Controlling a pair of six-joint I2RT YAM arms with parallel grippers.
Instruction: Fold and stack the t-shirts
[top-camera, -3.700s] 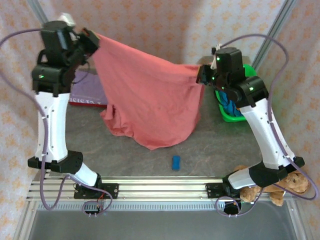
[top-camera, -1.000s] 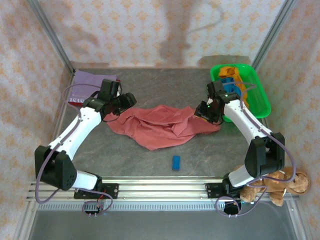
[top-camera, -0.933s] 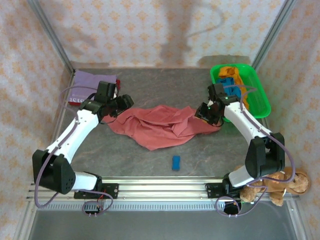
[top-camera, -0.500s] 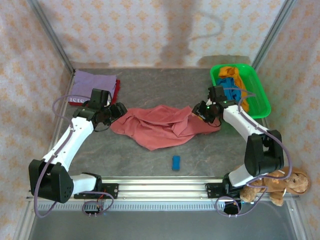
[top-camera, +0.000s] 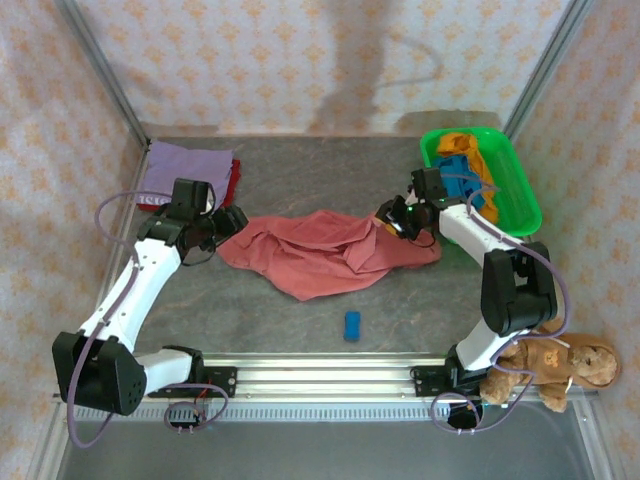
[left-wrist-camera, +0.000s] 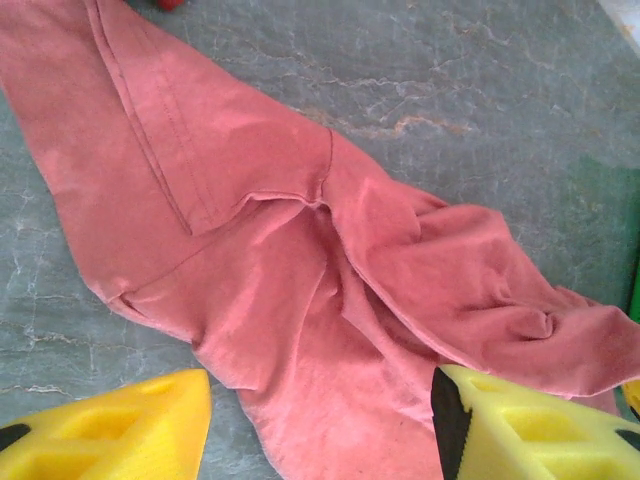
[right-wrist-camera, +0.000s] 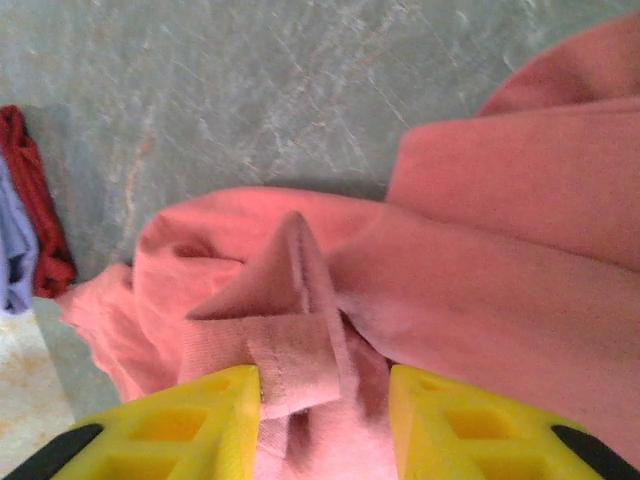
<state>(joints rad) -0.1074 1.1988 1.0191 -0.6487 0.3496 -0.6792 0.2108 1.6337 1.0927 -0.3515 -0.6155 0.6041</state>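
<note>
Top external view: the big pink t-shirt (top-camera: 320, 250) lies in a soft, wrinkly heap in the middle of the grey, stone-patterned table (top-camera: 300, 170). Its long side runs left to right, and one pointy flap reaches toward the near edge. The right gripper (top-camera: 392, 218) is at the shirt's right end. In the right wrist view its yellow fingers (right-wrist-camera: 180, 420) are apart above a bunched fold of pink cloth. The left gripper (top-camera: 228, 220) is at the shirt's left end with its jaws apart, holding nothing. A flat lilac t-shirt (top-camera: 185, 162) lies in the far left corner, with a dark red t-shirt (top-camera: 229, 183) peeking out at its edge. A shiny green tray (top-camera: 525, 200) at the far right holds a crumpled blue t-shirt (top-camera: 458, 172) and an orange t-shirt (top-camera: 462, 145).
</note>
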